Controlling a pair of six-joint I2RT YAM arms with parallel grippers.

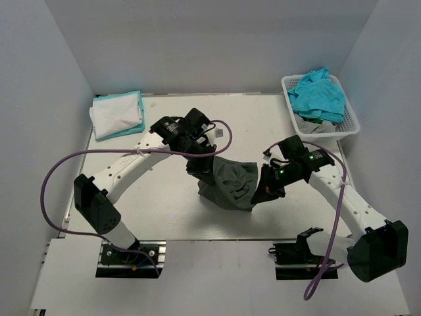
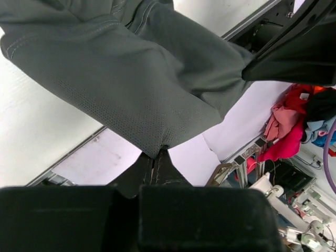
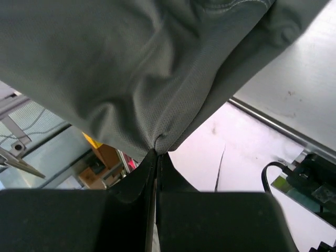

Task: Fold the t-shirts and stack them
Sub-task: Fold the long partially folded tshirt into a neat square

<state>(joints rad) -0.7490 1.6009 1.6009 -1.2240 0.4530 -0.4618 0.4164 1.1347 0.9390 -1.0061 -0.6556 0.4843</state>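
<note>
Progress check, fold-and-stack.

Done so far, judging from the layout: a small stack is sitting at the far left corner of the table [image 1: 158, 210], a folded white t-shirt [image 1: 117, 113] lying on top of a folded turquoise t-shirt [image 1: 122, 132] whose edge is showing along the near and right sides. Two items appear finished.

In hand: the dark grey t-shirt [image 1: 229, 183] is hanging between the two arms over the middle of the table, not yet folded. The left gripper [image 2: 157, 157] is pinching one edge of the cloth with its jaws closed tight on the fabric; the right gripper [image 3: 156, 155] is doing the same on the opposite edge, jaws closed with the cloth bunching into the nip. The shirt is sagging between the two grips and drooping toward the table; whether its lowest fold is touching the surface I cannot tell from above. Both wrist views are showing creases, so I am reading this as the spread-out step ahead of the first fold.

Left to do: the white lattice basket [image 1: 289, 100] at the far right is holding a crumpled turquoise t-shirt [image 1: 319, 95] on top, with a light grey garment [image 1: 314, 125] showing beneath it at the near side. Both are waiting unfolded. How many more are lying underneath is hidden.

Estimate: roughly halfway, with the grey shirt to be laid flat, folded and carried to the far-left stack.
</note>
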